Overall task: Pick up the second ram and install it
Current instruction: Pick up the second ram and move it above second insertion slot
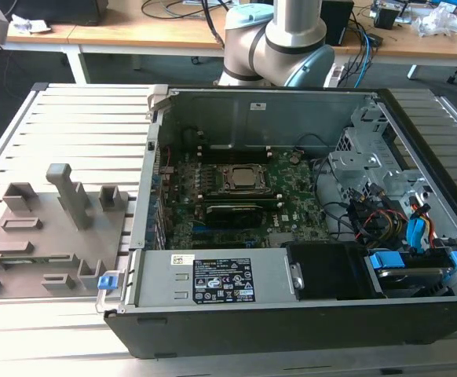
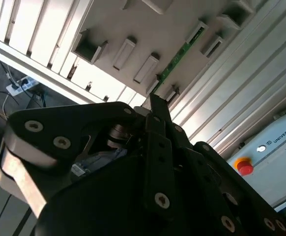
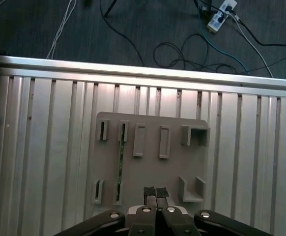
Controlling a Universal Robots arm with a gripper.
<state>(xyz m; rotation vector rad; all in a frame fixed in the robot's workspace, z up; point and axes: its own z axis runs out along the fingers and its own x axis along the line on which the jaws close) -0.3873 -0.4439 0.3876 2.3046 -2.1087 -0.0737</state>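
The second ram (image 3: 120, 164) is a thin green stick standing on edge in two slotted holders of the grey fixture plate (image 3: 148, 169). In the first wrist view my gripper (image 3: 155, 191) hangs well above that plate, a little to one side of the stick, with its two black pads (image 3: 149, 191) pressed together and nothing between them. The second wrist view looks past the gripper's black body, and the same green stick (image 2: 180, 55) lies on the plate (image 2: 113, 29) beyond a fingertip (image 2: 155, 105). In the exterior view the plate (image 1: 56, 228) lies at the exterior view's left of the open case.
The open computer case (image 1: 417, 141) holds the motherboard (image 1: 291, 200), its CPU socket (image 1: 240, 179), a power supply (image 1: 213, 279) and bundled cables (image 1: 370, 212). The arm's base (image 1: 276, 39) stands behind the case. The table is ribbed aluminium (image 3: 261, 147). A power strip (image 3: 216, 14) lies on the floor.
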